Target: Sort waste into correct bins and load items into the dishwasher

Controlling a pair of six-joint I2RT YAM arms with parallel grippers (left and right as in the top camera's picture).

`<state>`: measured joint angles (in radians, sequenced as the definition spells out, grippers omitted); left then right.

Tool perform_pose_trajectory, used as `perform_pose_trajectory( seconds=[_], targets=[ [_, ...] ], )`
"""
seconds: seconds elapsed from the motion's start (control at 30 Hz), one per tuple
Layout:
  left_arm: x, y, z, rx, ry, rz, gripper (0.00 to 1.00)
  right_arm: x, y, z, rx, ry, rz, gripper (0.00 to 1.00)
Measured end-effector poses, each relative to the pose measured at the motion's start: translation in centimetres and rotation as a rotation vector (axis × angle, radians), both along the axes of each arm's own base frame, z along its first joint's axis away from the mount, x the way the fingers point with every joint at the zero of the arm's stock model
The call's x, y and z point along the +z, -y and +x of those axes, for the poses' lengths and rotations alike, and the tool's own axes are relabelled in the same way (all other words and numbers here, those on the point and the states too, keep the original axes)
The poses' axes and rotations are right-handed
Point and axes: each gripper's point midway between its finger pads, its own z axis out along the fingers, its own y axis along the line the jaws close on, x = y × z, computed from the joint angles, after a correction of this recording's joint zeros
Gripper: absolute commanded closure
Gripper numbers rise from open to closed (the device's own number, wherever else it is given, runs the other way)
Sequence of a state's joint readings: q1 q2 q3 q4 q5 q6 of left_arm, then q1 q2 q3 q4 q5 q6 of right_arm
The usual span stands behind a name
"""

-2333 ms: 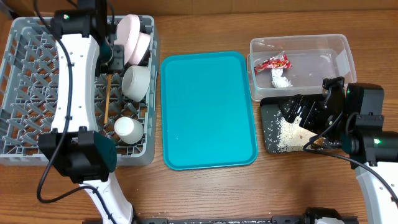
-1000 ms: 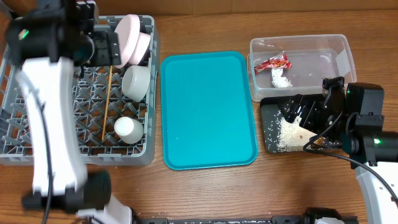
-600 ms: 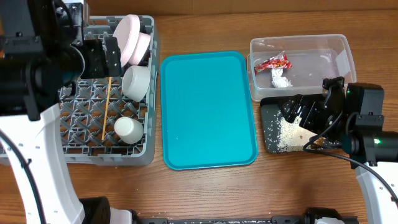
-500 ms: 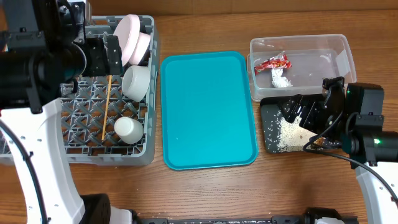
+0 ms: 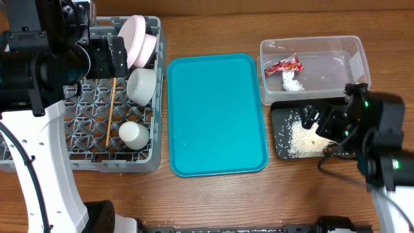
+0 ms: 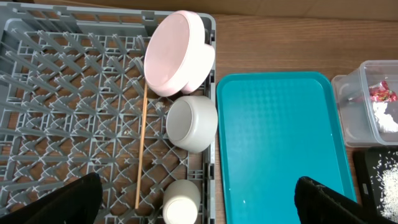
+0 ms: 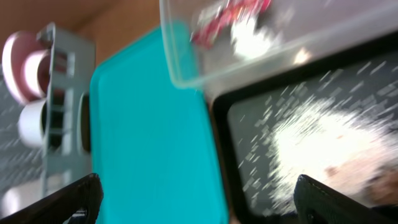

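Observation:
The grey dish rack at the left holds pink plates, a white bowl, a white cup and a wooden chopstick. My left gripper hangs open high above the rack's back, holding nothing; its wrist view looks down on the pink bowl and the cup. A red wrapper and a paper wad lie in the clear tub. Rice covers the black tray. My right gripper is open and empty above that tray.
The teal serving tray lies bare between the rack and the two bins. The right wrist view is blurred by motion and shows the teal tray, the tub wall and the rice.
My left arm has risen off the rack and now hangs high over its back left. My right arm has just begun to move over the black tray.

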<state>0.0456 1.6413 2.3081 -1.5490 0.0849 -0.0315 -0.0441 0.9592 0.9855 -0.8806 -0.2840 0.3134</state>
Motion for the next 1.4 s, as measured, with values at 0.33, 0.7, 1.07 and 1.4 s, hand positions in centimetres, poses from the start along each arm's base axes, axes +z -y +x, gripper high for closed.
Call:
perform_pose_trajectory(
  seconds=[0.33, 0.7, 1.07, 1.4],
  targets=[
    [0.0, 0.0, 0.0, -0.001, 0.000, -0.002, 0.00, 5.3, 1.8, -2.6, -0.079, 0.570, -0.133, 0.00],
    [0.0, 0.0, 0.0, -0.001, 0.000, -0.002, 0.00, -0.8, 0.8, -3.3, -0.032, 0.804, -0.197, 0.00],
    [0.0, 0.0, 0.0, -0.001, 0.000, -0.002, 0.00, -3.4, 0.3, -3.7, 0.008, 0.852, -0.244, 0.00],
    [0.0, 0.0, 0.0, -0.001, 0.000, -0.002, 0.00, -5.2, 0.4, -3.6, 0.012, 0.820, -0.254, 0.00]
  ],
)
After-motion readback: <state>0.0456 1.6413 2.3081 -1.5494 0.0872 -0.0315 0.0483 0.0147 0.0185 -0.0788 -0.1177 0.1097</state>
